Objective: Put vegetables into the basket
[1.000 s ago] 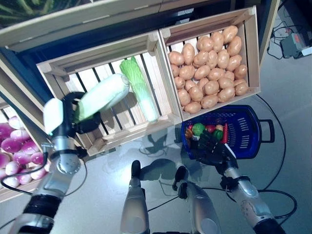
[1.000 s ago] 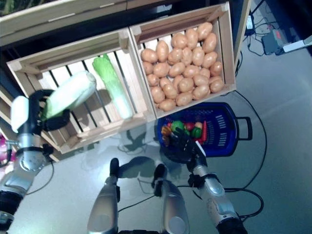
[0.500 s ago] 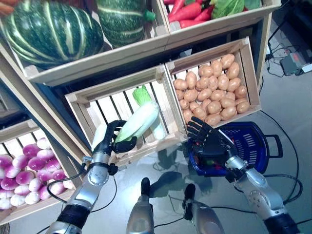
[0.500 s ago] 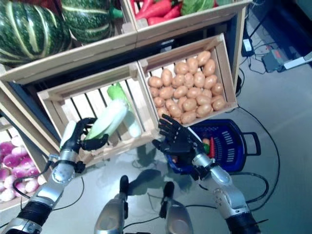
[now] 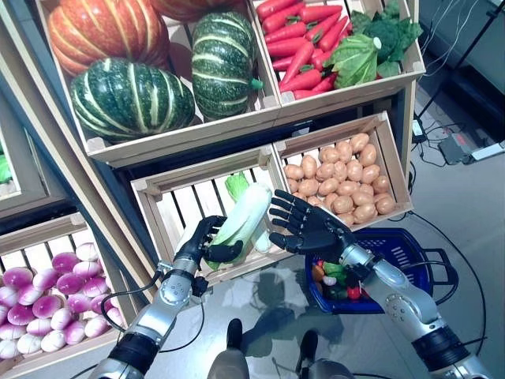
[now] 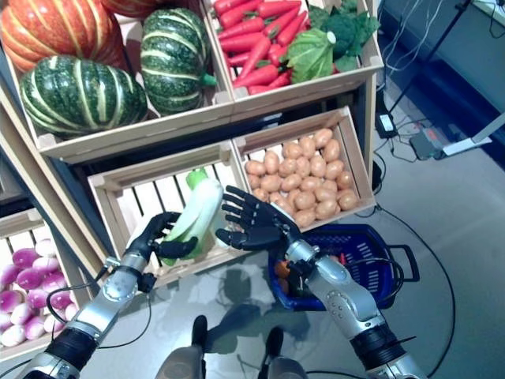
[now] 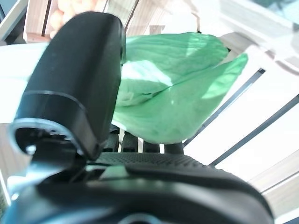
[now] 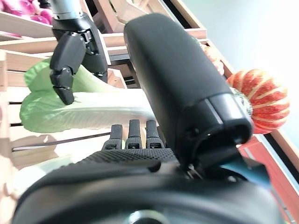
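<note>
Before the slatted crate (image 5: pixel 170 207), the left hand (image 5: pixel 199 245) is curled round a long pale-green cabbage (image 5: pixel 241 221), held above the crate's front edge; the right hand (image 5: pixel 304 225) spreads its fingers just beside it, holding nothing; a handover could let the smooth cabbage slip and fall short of the blue basket (image 5: pixel 410 272), already part filled, lower right; potatoes (image 5: pixel 343 178) lie alongside, with squashes (image 5: pixel 130 99) and red peppers on the shelf above.

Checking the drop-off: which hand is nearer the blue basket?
Right. The right hand hovers open just above and left of the blue basket; the left hand is farther left, gripping the cabbage.
</note>
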Robot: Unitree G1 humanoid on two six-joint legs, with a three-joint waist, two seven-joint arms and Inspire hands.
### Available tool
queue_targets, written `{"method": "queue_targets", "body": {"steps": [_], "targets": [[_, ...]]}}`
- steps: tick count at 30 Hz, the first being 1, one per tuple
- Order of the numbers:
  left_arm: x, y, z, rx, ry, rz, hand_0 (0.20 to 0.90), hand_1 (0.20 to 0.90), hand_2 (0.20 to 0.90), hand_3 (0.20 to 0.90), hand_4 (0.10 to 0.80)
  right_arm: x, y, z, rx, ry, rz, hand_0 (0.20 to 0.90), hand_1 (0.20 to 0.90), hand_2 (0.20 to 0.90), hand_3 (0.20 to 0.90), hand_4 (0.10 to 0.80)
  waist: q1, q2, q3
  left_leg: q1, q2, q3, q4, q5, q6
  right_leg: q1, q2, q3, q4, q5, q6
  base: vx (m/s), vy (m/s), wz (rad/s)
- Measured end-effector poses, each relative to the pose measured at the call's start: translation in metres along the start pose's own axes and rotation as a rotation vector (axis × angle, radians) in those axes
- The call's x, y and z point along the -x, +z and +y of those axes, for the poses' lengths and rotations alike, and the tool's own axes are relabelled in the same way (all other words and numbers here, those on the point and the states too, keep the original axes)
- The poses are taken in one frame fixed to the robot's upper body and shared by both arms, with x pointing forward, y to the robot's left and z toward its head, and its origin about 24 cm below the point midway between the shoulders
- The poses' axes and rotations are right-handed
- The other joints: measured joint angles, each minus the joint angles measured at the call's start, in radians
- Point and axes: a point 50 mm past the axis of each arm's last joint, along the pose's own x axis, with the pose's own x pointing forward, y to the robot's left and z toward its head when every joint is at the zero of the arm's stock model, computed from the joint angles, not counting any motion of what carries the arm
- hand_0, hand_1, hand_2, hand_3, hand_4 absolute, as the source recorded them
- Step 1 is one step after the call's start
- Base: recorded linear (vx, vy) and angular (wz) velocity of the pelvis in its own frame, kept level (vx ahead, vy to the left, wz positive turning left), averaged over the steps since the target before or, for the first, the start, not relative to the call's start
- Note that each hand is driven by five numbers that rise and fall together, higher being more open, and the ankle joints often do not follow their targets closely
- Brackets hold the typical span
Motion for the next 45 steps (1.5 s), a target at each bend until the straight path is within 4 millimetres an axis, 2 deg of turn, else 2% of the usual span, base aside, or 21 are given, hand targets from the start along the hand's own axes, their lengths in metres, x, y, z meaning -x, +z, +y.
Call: {"method": "queue_targets", "body": {"steps": [13,21,27,32,36,45], "targets": [[0.000,-0.001,-0.019,0.115,-0.015,0.057,0.300,0.300,0.300,0.300,0.400,-0.015,-0.016,0.012,-0.145,-0.086,-0.074,0.900,0.900,0.900,0.900,0.800,0.008,0.019,-0.061,0.005,-0.008,-0.009,-0.002,0.005,0.006,0.009,-0.007,-0.006,0.000,0.002,0.003,0.001,0.000,0.00],[0.003,0.002,-0.035,0.118,0.013,0.055,0.300,0.300,0.300,0.300,0.400,-0.020,-0.023,0.008,-0.223,-0.346,-0.122,0.900,0.900,0.900,0.900,0.800,0.005,0.026,-0.074,0.005,-0.012,-0.011,-0.004,0.007,0.009,0.009,-0.010,-0.007,0.000,0.003,0.005,0.000,0.000,0.00],[0.005,0.005,-0.044,0.112,-0.004,0.046,0.300,0.300,0.300,0.300,0.400,-0.018,-0.022,0.003,-0.236,-0.456,-0.139,0.900,0.900,0.900,0.900,0.800,0.000,0.026,-0.075,0.005,-0.013,-0.012,-0.004,0.007,0.010,0.009,-0.011,-0.007,0.000,0.003,0.005,0.000,0.000,0.00],[0.004,0.010,-0.044,0.120,-0.006,0.027,0.300,0.300,0.300,0.300,0.400,-0.019,-0.023,0.005,-0.235,-0.427,-0.127,0.900,0.900,0.900,0.900,0.800,0.001,0.027,-0.076,0.005,-0.013,-0.012,-0.004,0.007,0.010,0.010,-0.011,-0.007,0.000,0.003,0.005,0.000,0.000,0.00],[0.004,0.012,-0.044,0.109,-0.018,0.016,0.300,0.300,0.300,0.300,0.400,-0.021,-0.030,0.012,-0.246,-0.280,-0.046,0.900,0.900,0.900,0.900,0.800,0.004,0.026,-0.080,0.005,-0.013,-0.013,-0.004,0.007,0.010,0.011,-0.008,-0.007,0.000,0.003,0.005,0.000,0.000,0.00],[0.007,0.003,-0.038,0.072,-0.049,0.033,0.300,0.300,0.300,0.300,0.400,-0.015,-0.033,0.005,-0.248,-0.189,0.031,0.900,0.900,0.900,0.900,0.800,0.009,0.016,-0.091,0.007,-0.013,-0.025,-0.004,0.009,0.011,0.020,-0.006,-0.007,0.000,0.002,0.007,0.009,-0.008,0.04]]}}
